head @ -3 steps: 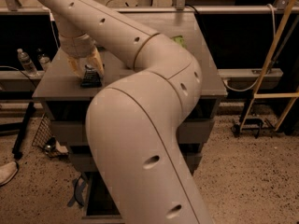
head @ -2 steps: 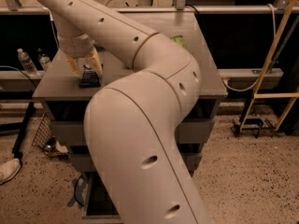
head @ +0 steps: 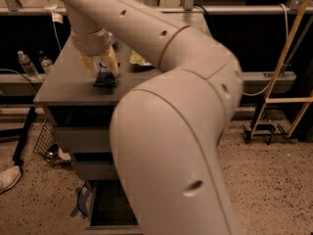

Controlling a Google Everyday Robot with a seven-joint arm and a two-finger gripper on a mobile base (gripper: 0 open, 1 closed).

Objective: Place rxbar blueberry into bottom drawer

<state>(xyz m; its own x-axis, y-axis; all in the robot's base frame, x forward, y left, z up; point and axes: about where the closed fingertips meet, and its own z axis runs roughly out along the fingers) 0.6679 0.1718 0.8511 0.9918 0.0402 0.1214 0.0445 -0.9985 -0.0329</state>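
Observation:
The rxbar blueberry (head: 104, 76), a small dark wrapper, is over the cabinet top's (head: 63, 89) left part, between my fingers. My gripper (head: 100, 67) reaches down onto it from above, its yellowish fingers (head: 112, 61) closed on the bar's two sides. The bar's lower edge looks a little above the cabinet top. The bottom drawer (head: 110, 207) stands pulled open at floor level, dark inside, partly hidden by my arm (head: 171, 131).
A green snack bag (head: 139, 58) lies on the cabinet top just right of the gripper. Two bottles (head: 27, 63) stand on a ledge at the left. A wire basket (head: 46, 142) sits on the floor at the left, and a wooden ladder (head: 288, 77) stands at the right.
The gripper and the bar between its fingers have shifted slightly right and up in the view. My arm's elbow has moved with them.

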